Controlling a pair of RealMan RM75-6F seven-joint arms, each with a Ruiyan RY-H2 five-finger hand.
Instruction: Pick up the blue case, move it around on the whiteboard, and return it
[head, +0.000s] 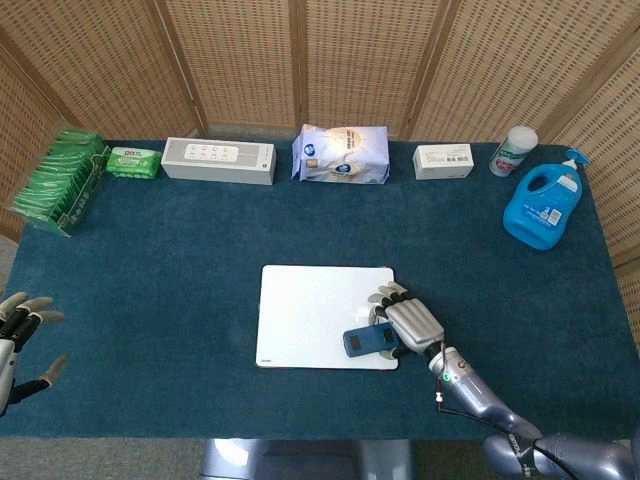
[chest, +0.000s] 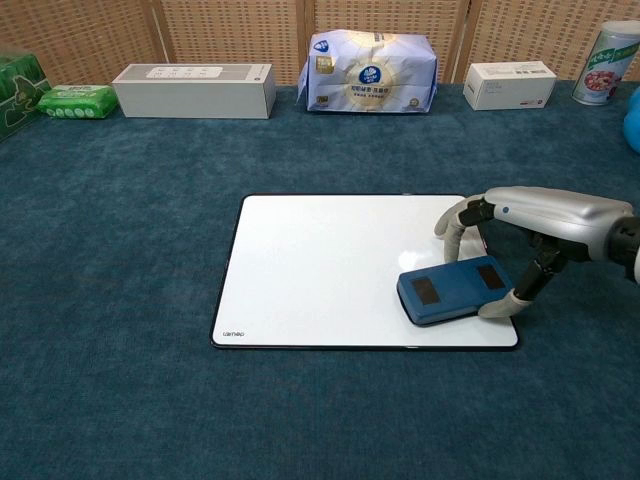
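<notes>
The blue case (chest: 455, 291) (head: 370, 342), flat with two dark patches on top, lies on the near right corner of the whiteboard (chest: 330, 260) (head: 310, 305). My right hand (chest: 520, 225) (head: 408, 322) arches over the case's right end and grips it between thumb and fingers. My left hand (head: 18, 340) hovers off the table's left edge in the head view, fingers spread and holding nothing; the chest view does not show it.
Along the back edge stand green packets (head: 60, 180), a green wipes pack (head: 132, 162), a white power strip box (head: 218, 160), a tissue pack (head: 341, 154), a small white box (head: 443, 160), a canister (head: 512, 150) and a blue detergent bottle (head: 545, 205).
</notes>
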